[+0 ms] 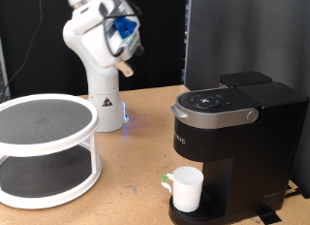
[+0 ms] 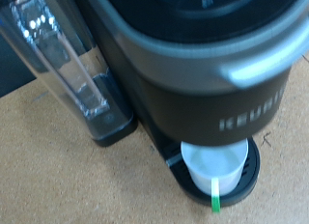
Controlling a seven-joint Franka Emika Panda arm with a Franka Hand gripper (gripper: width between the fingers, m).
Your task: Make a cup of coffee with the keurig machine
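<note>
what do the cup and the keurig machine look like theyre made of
The cup: white with a green patch on its handle, smooth and slightly glossy, probably glazed ceramic, though plastic can't be ruled out. The keurig machine: matte black body, likely molded plastic; its curved lid handle is silver-grey with a soft sheen, either metal or metallic-painted plastic.

The white robot arm [image 1: 97, 36] runs off the exterior view's top, and the two-finger gripper [image 1: 123, 66] hanging from it is too small and blurred to show how its fingers stand. Well below it, the tall black coffee machine [image 1: 237, 138] is cut by the right edge. In the wrist view the gripper does not show; the machine's clear plastic water tank [image 2: 58, 60] and lid are cropped, and the white mug [image 2: 214, 166] shows its green-tipped handle
</note>
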